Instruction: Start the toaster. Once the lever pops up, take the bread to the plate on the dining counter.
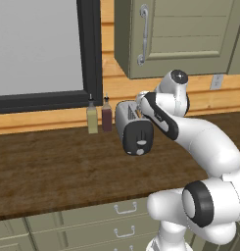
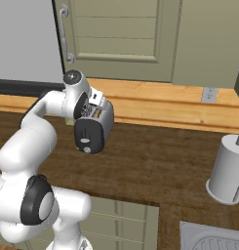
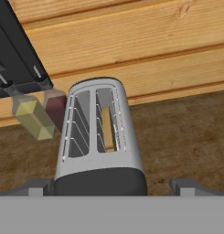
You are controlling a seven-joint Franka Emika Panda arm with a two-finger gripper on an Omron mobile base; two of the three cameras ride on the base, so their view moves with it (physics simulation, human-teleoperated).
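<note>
The silver toaster (image 1: 133,127) (image 2: 94,128) stands on the dark wood worktop (image 1: 53,166) with its black end panel facing the base. In the hand view I look down onto the toaster (image 3: 97,137) from just above. A tan slice of bread (image 3: 108,130) sits down in its right slot, and the left slot holds nothing. My gripper (image 3: 112,186) hovers over the black end, open, with its fingertips (image 3: 38,185) spread wider than the toaster. Nothing is between them. The plate and the dining counter are out of view.
Two bottles, one yellowish (image 1: 92,116) and one dark red (image 1: 107,115), stand against the wall just left of the toaster. A paper towel roll (image 2: 228,171) and a sink corner (image 2: 213,239) are at the right. Wall cabinets (image 1: 180,34) hang overhead.
</note>
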